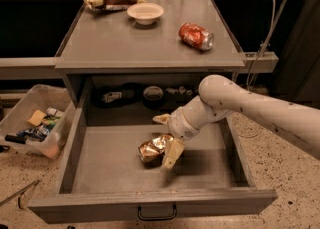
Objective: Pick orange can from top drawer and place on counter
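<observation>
Gripper [164, 141]: we find it low in the open drawer [107, 155], fingers spread, the near one just right of the orange can [151, 149] lying mid-drawer. Can: we judge it light, crumpled, slippery; hold across its dented middle. Counter [125, 40]: beyond, above.

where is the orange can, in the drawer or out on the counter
In the drawer: the orange can lies on its floor, with the gripper right beside it.
</observation>
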Controlling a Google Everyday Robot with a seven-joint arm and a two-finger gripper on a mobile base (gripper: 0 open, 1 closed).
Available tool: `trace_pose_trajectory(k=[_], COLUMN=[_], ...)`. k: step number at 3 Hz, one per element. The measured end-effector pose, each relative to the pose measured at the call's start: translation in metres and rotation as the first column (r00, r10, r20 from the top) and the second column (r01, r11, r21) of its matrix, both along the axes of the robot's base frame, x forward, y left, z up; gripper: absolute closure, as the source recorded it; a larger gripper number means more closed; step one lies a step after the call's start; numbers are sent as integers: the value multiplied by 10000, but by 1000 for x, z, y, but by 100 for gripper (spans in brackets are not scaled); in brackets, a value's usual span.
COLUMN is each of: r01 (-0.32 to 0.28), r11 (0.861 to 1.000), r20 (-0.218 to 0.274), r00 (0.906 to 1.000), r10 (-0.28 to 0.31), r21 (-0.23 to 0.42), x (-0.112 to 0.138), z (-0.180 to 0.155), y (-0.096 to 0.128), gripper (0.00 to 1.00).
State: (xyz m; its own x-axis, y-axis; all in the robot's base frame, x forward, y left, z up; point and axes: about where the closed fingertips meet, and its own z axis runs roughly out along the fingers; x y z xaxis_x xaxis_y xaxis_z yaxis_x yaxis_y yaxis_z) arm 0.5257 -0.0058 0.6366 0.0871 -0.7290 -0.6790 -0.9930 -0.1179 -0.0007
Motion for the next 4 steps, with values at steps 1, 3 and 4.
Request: trace_pose_trajectory(k=[1, 3, 4], r01=[-700, -755, -755], r11=[9958, 9951, 9951], r20=[188, 205, 205], r00=[9973, 9968, 9968], r10=[712, 770, 770], r21=[-598, -644, -643], x=[-10, -10, -10], z=[-5, -6, -5], y=[18, 19, 19], gripper=[0, 42, 65])
